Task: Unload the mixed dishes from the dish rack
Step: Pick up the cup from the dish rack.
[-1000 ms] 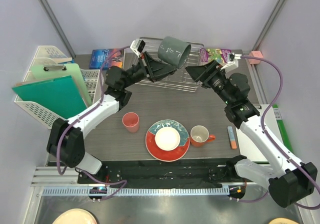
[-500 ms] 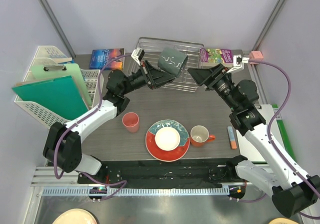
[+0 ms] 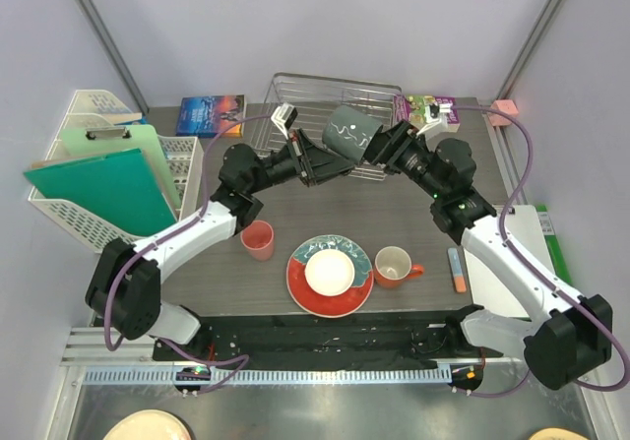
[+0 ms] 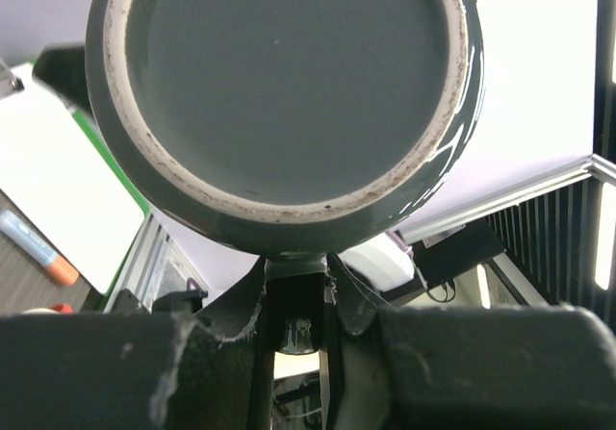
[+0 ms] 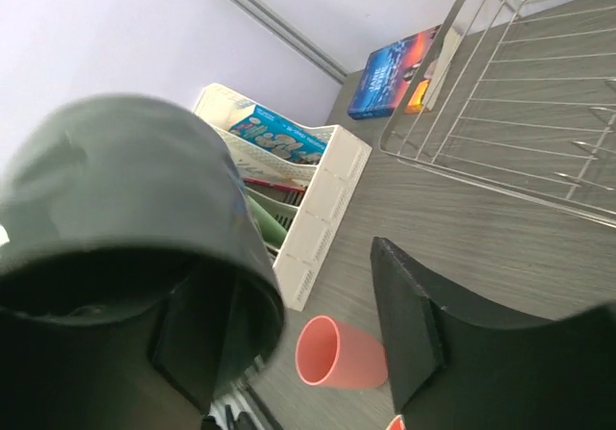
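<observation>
1. Table (image 3: pixel 394 204): dark wood-grain top. A bare strip runs across the middle, between the dish rack at the back and the row of dishes near the front edge.
2. White lattice basket (image 3: pixel 182 159): left edge, holding green clipboards (image 3: pixel 98 189).
3. Dish rack (image 3: pixel 315 95): silver wire, back centre. A book (image 3: pixel 210 115) lies just beside its left end and a second book (image 3: pixel 430 108) beside its right end.
4. White board (image 3: pixel 527 253): flat along the right edge. An orange-and-blue marker (image 3: pixel 456 270) lies beside it.
5. Teal plate with red-orange rim (image 3: pixel 300 284): front centre, with the small bowl (image 3: pixel 329 273) sitting on it.
6. Dark grey mug (image 3: pixel 348 131): lifted off the table and tilted, seen over the front right part of the rack. It has a glossy dark glaze with a white squiggle on the wall. The left wrist view faces its flat base, which is ringed by a pale, speckled unglazed foot.
7. Orange mug (image 3: pixel 394 265): upright just right of the plate, handle to the right.
8. Pink cup (image 3: pixel 258 239): upright left of the plate, apart from it.
9. Left tool (image 3: pixel 333 157): closed onto the dark grey mug from below its base edge.
10. Right tool (image 3: pixel 382 145): fingers (image 5: pixel 414 343) partly open, holding nothing. The mug is against its left side; whether they touch cannot be told.
</observation>
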Motion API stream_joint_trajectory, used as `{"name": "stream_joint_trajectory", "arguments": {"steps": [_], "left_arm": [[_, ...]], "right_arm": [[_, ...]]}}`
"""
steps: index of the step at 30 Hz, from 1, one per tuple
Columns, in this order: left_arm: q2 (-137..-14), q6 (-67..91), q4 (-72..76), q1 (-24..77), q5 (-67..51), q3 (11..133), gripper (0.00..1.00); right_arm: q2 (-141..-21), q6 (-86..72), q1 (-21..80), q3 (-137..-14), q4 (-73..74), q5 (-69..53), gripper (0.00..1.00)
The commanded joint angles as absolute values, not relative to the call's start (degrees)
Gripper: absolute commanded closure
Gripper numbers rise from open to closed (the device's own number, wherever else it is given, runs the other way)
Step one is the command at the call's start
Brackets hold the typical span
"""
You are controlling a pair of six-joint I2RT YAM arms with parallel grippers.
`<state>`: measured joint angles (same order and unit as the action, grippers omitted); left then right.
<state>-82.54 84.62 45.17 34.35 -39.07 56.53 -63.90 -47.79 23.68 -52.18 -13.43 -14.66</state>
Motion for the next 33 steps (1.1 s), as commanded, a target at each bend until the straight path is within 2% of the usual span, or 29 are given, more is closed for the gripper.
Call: {"name": "stream_joint_trajectory", "arguments": {"steps": [1, 2, 3, 6, 8, 9, 10, 17, 20, 22, 23, 26, 29, 33], "left_arm": [[-80.77, 82.62, 50.98, 36.12, -38.59, 55.38, 1.00], [-80.95, 82.44, 50.98, 36.21, -38.76, 55.02, 1.00], [-81.03, 82.27, 50.98, 36.56, -38.59, 54.67, 1.00], [-81.12, 81.74, 50.98, 36.65, -38.67, 53.35, 1.00], [-81.12, 81.21, 50.98, 36.65, -38.85, 52.65, 1.00], [-81.30, 80.86, 50.80, 36.65, -38.85, 52.39, 1.00], [-81.39, 80.16, 50.63, 36.65, -39.02, 52.38, 1.00], [-81.47, 72.61, 42.55, 35.34, -37.97, 53.44, 0.99], [-82.52, 71.46, 40.61, 32.53, -37.00, 53.96, 0.70], [-83.67, 71.89, 40.25, 31.03, -37.00, 54.66, 0.61], [-84.28, 72.33, 40.34, 29.46, -37.00, 54.93, 0.50], [-87.53, 71.90, 42.36, 25.86, -39.89, 56.68, 0.39], [-91.22, 72.07, 39.12, 21.12, -40.95, 58.79, 0.33], [-91.94, 72.08, 38.41, 15.83, -38.86, 56.08, 0.31]], "right_arm": [[-65.99, -48.69, 24.26, -57.65, -20.56, -17.49, 0.50], [-66.44, -49.13, 24.17, -58.00, -20.91, -17.93, 0.56], [-66.79, -50.00, 24.34, -58.44, -21.18, -18.45, 0.67], [-66.97, -50.27, 24.35, -58.62, -21.80, -18.37, 0.84], [-66.19, -49.92, 24.35, -58.62, -20.66, -17.93, 0.90], [-65.83, -49.57, 24.35, -58.62, -20.13, -17.76, 0.97], [-65.40, -49.22, 24.35, -58.62, -18.65, -17.14, 0.99], [-60.65, -43.25, 24.34, -61.87, -4.94, -10.99, 0.99], [-58.02, -40.53, 24.26, -63.72, 1.74, -6.87, 0.99], [-56.09, -39.21, 24.34, -65.30, 5.77, -4.84, 0.99], [-55.73, -37.98, 24.35, -66.17, 7.37, -3.09, 0.99], [-54.76, -36.31, 24.34, -70.04, 12.82, -1.59, 0.99], [-55.10, -35.43, 24.34, -73.37, 18.35, -0.26, 0.99], [-58.96, -33.32, 24.35, -77.60, 31.33, 6.22, 0.99]]}}
